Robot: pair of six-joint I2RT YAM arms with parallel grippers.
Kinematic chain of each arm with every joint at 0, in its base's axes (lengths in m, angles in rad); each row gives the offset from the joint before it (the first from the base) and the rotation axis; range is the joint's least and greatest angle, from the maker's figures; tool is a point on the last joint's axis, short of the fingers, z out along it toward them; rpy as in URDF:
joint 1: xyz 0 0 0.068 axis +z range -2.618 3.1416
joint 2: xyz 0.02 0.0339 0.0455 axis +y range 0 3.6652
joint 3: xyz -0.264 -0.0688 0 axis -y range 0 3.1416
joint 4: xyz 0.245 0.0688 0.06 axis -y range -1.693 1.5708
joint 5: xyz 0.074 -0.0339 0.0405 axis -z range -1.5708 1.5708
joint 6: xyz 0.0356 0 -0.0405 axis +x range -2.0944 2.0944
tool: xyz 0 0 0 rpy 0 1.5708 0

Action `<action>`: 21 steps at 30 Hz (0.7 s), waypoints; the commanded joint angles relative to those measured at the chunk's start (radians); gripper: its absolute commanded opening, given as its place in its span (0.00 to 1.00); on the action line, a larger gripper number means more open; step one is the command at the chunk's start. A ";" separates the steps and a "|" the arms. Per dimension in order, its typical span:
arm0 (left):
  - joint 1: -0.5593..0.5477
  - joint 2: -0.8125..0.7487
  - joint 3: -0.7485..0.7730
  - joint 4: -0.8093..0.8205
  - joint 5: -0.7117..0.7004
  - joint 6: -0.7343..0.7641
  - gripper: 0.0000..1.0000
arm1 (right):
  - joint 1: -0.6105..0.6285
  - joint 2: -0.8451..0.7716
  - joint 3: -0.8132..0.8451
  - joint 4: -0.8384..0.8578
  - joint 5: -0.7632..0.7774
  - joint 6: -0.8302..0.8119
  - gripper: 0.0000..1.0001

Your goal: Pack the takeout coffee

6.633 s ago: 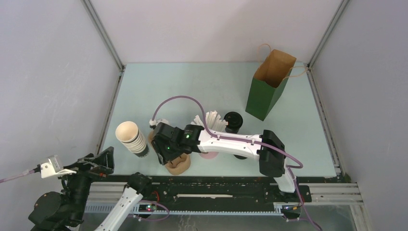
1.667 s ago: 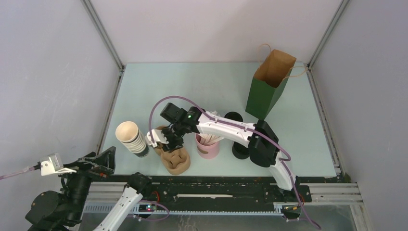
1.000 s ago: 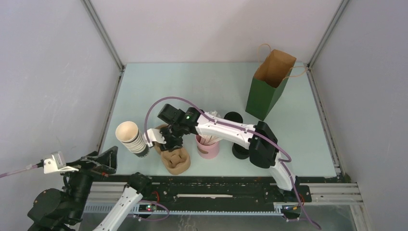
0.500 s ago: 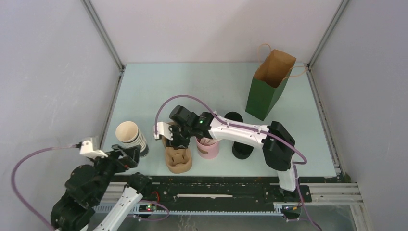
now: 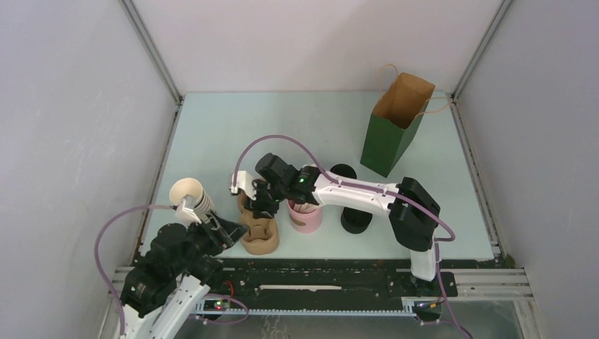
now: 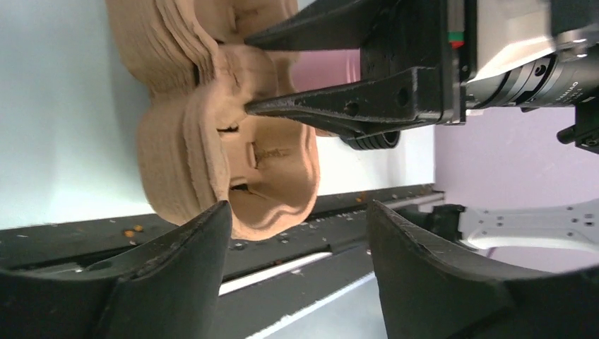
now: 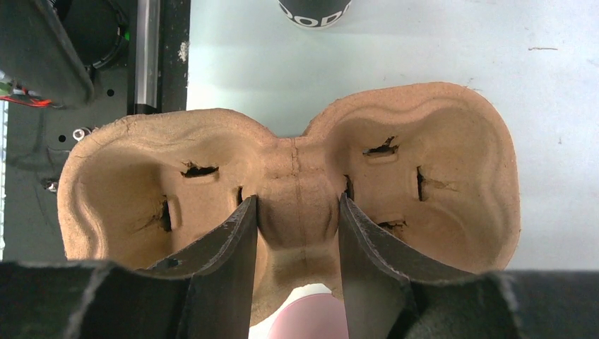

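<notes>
The right gripper (image 7: 297, 201) pinches the middle ridge of the pulp cup carrier (image 7: 424, 141), plain only in its wrist view, the left gripper (image 6: 298, 212) gapes empty near the carrier's end, and the takeout coffee (image 5: 344, 170), a small black lidded cup seen only from above, stands behind the right arm (image 5: 353, 194).

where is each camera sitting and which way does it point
top external: above and behind the arm bases, looking down on the table; the left claw, the right claw and their arms show.
left wrist: low by the table's near edge, facing sideways at the pulp cup carrier; the open left claw frames the bottom.
right wrist: right above the carrier, looking down at a slant; the right claw straddles the middle ridge.
shared: both wrist views show the carrier and the pink straw holder.
</notes>
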State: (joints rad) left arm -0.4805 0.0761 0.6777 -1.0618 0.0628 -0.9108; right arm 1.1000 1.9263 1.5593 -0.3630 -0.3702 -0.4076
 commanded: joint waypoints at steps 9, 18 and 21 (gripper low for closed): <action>-0.004 -0.046 -0.063 0.026 0.008 -0.157 0.61 | 0.000 -0.038 -0.005 0.012 -0.047 0.050 0.40; -0.004 -0.030 -0.016 -0.028 -0.060 -0.132 0.71 | 0.004 -0.029 0.003 -0.008 -0.048 0.041 0.40; -0.003 -0.035 -0.032 -0.004 -0.055 -0.137 0.71 | 0.005 -0.023 0.006 -0.010 -0.050 0.036 0.40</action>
State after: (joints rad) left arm -0.4805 0.0326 0.6506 -1.0870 0.0273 -1.0473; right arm 1.1000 1.9259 1.5528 -0.3470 -0.3832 -0.3969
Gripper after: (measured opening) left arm 0.704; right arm 0.490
